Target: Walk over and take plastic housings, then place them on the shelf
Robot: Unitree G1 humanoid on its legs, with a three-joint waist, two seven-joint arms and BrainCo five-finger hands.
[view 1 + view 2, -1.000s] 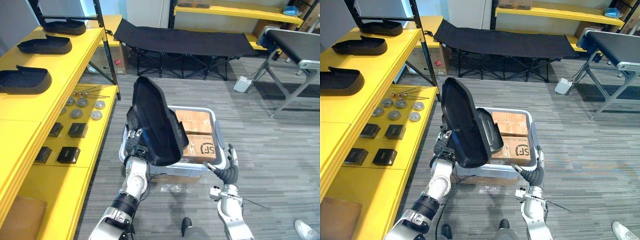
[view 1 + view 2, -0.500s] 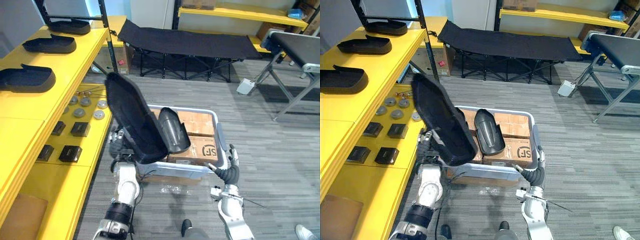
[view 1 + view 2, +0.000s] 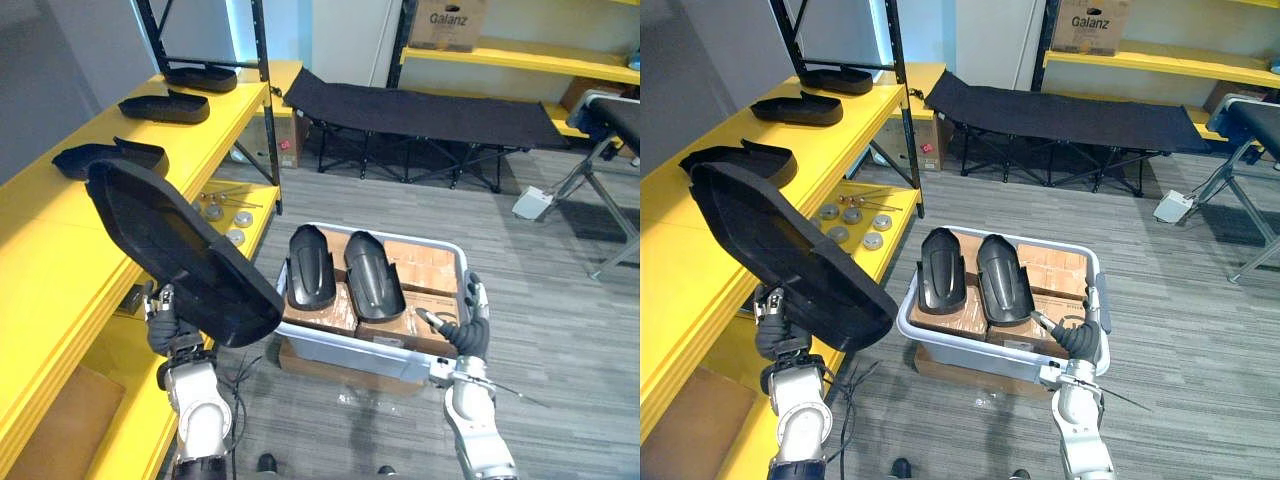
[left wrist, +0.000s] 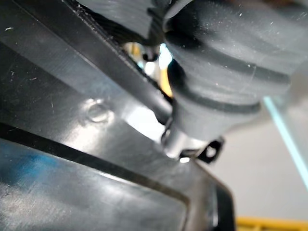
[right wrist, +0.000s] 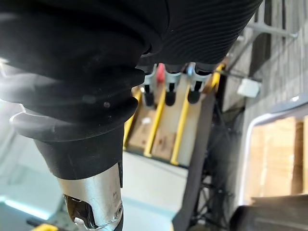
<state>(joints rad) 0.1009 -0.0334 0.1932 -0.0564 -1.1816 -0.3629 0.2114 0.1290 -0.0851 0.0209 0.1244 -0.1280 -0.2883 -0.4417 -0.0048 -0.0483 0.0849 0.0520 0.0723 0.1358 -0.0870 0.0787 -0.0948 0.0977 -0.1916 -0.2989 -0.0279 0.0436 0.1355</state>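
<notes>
My left hand (image 3: 165, 325) is shut on the lower edge of a large black plastic housing (image 3: 180, 250) and holds it up, tilted, beside the yellow shelf (image 3: 50, 260). The left wrist view shows the housing's glossy inner face (image 4: 72, 144) close against the hand's cover (image 4: 226, 72). Three more housings (image 3: 110, 160) lie in a row on the shelf top. Two housings (image 3: 310, 280) rest on cardboard boxes in a grey-white bin (image 3: 370, 355). My right hand (image 3: 465, 330) is open at the bin's right corner, its fingers (image 5: 166, 91) straight and holding nothing.
Metal discs (image 3: 225, 215) and small black boxes lie on the lower shelf level. A black folding cot (image 3: 420, 105) stands behind the bin and a metal-legged table (image 3: 610, 110) at the far right. A shelf post (image 3: 265, 110) rises between the shelf and the cot.
My left hand has swung the housing leftward, from over the bin to the shelf side. The camera has turned left as well. Two housings in the bin have come into sight.
</notes>
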